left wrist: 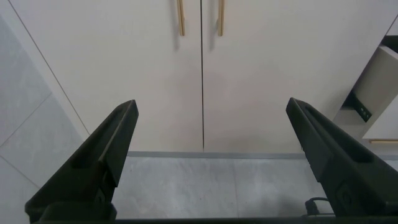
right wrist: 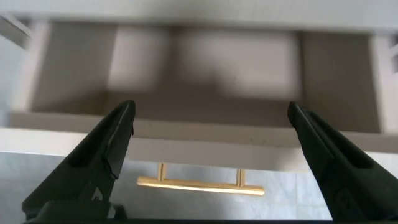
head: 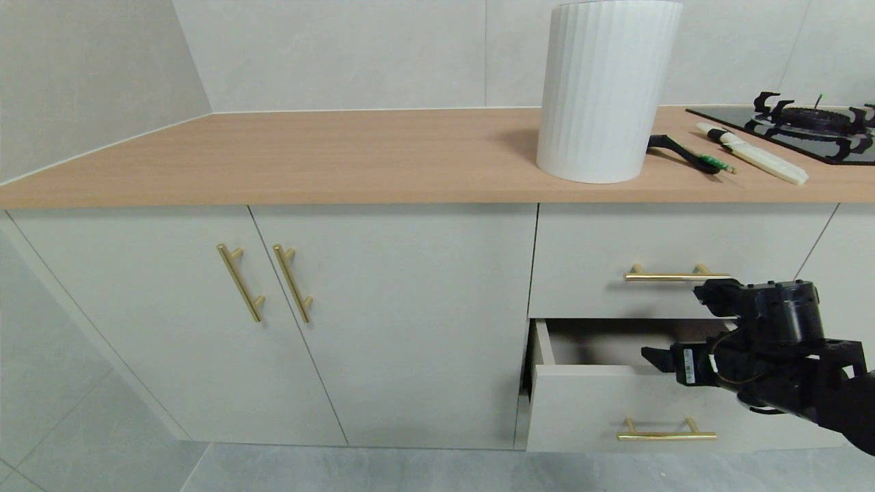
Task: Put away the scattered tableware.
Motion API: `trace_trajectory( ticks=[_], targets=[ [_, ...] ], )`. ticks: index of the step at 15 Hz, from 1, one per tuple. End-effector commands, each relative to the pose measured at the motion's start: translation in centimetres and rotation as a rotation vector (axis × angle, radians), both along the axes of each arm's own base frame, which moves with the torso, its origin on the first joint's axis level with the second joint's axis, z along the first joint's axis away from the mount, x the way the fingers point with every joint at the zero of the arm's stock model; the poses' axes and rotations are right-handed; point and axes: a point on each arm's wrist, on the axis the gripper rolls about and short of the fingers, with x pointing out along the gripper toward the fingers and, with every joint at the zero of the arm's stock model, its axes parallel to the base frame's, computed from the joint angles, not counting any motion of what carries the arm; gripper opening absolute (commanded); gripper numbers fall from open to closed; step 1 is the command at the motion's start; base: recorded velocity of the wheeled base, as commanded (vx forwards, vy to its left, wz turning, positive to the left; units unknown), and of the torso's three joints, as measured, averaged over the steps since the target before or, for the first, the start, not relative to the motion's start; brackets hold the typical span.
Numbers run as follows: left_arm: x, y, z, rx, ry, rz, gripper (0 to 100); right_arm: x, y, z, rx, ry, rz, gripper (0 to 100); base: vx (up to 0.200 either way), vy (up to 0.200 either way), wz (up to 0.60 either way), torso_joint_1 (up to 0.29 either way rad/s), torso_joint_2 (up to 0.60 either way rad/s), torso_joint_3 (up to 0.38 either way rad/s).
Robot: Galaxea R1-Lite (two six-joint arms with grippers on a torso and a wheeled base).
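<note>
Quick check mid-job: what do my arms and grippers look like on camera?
Both are matte black. The right gripper has a blocky body with a small white label, a thin looped cable and a cylindrical wrist housing behind. The left gripper has two long wedge-shaped fingers tapering toward the tips; the right's look the same.

1. Tall white cylindrical container (head: pixel 601 89): plain white, with fine vertical ribbing all round.
2. Wooden tabletop (head: pixel 307 157): warm light brown, faint grain running lengthwise.
3. Flat cabinet doors (head: pixel 410 321) and the pulled-out lower drawer (head: pixel 588 403): pale grey-beige, no pattern. Their slim bar handles (head: pixel 239 281) are brass-gold.
4. Glass hob (head: pixel 745 119): glossy black, and the burner grate (head: pixel 813 119) is black too.
5. Slim black-handled utensil (head: pixel 683 152): green at the tip. Long cream utensil (head: pixel 765 162): one dark band.
6. Right gripper (head: pixel 671 321): black, with matte black fingers (right wrist: pixel 102 152).
7. Wall tiles (head: pixel 328 55): pale grey.
</note>
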Motion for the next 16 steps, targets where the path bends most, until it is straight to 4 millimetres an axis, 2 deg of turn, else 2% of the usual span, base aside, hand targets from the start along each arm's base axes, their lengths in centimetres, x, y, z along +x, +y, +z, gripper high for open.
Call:
trace_trajectory(
  ticks=[1,7,12,16],
  targets=[
    [0.0,0.0,0.0,-0.001,0.002,0.0,100,0.5,0.1,-1.6,-0.009,0.048,-0.003,100,0.0,0.0,0.0,0.0,0.0,0.0],
    [0.0,0.0,0.0,-0.001,0.0,0.0,100,1.0,0.2,-2.6,-0.01,0.033,-0.008,100,0.0,0.0,0.0,0.0,0.0,0.0],
    [0.0,0.0,0.0,-0.001,0.002,0.0,100,0.2,0.1,-1.5,0.001,0.014,0.001,100,0.0,0.0,0.0,0.0,0.0,0.0],
    [0.0,0.0,0.0,0.001,0.0,0.0,100,-1.1,-0.1,-0.5,0.002,0.067,0.033,100,0.0,0.0,0.0,0.0,0.0,0.0]
  ],
)
